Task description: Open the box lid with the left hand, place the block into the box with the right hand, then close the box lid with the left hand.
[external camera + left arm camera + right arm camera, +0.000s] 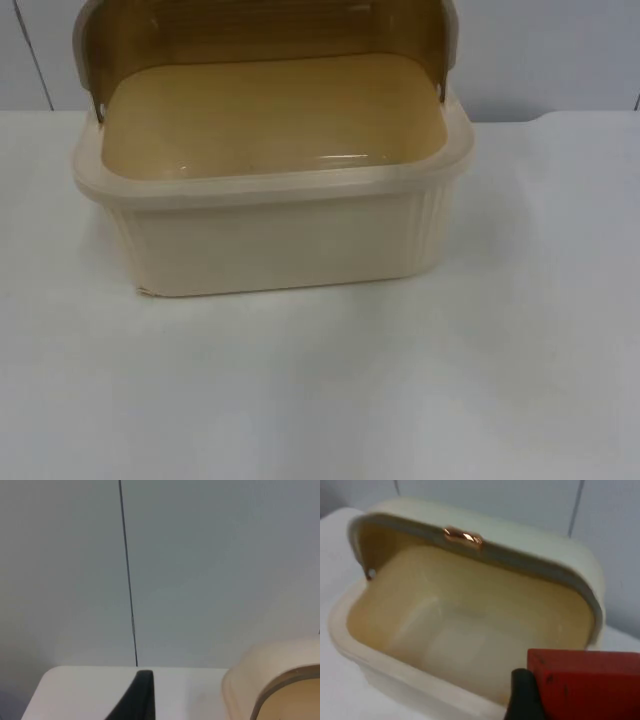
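Sitting at table [540, 350] centre, cream ribbed box [280, 240] with lid [485, 542] rolled open at 12 o'clock; right gripper [522, 700] clamps red block [585, 685] above rim; left gripper [137, 700] fingers can't tell.

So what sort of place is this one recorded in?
Probably a lab test bench: a bare white table against a plain grey partition wall, with one cream box, lid open, as a prop.

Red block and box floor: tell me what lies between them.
Nothing: in the right wrist view the red block, held by the right gripper, hangs outside the open box; its floor is bare.
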Controlling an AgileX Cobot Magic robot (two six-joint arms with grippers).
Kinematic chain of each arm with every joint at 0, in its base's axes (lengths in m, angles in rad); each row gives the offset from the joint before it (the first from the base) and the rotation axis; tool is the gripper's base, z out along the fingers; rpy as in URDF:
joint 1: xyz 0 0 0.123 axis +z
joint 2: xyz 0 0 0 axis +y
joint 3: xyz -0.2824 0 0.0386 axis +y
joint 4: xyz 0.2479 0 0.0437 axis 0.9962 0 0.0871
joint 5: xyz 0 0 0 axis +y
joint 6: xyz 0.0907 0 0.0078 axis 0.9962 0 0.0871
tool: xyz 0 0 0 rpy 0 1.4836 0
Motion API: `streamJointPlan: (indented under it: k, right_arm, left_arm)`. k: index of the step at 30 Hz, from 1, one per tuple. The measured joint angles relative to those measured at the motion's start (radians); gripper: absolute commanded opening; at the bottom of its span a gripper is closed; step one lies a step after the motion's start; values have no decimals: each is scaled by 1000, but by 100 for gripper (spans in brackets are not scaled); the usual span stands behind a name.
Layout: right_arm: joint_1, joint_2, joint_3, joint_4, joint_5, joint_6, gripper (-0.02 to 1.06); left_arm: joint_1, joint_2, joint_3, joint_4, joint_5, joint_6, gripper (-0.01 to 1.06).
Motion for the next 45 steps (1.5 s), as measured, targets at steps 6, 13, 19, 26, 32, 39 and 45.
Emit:
streamJointPlan:
  k: [6, 13, 19, 26, 32, 39, 45]
  right_arm:
    - [0, 16, 0, -16, -80, -43, 2]
    - [0, 116, -1, -42, -140, -50, 2]
    - [0, 226, -1, -47, -220, -46, 2]
    - [-91, 383, -11, -36, -379, 44, 2]
    - [-104, 468, -102, -30, -379, 7, 2]
    - [-104, 568, -231, -22, -340, 14, 3]
    - [-104, 628, -267, -9, -335, 40, 34]
  left_arm:
    - [0, 0, 0, 0, -7, 0, 105]
    - [0, 0, 0, 0, -23, 0, 105]
    - [0, 0, 0, 0, -25, 0, 105]
    - [0, 0, 0, 0, -27, 0, 105]
    - [0, 0, 0, 0, -29, 0, 105]
    - [0, 0, 0, 0, -29, 0, 105]
    - [0, 0, 0, 2, -29, 0, 105]
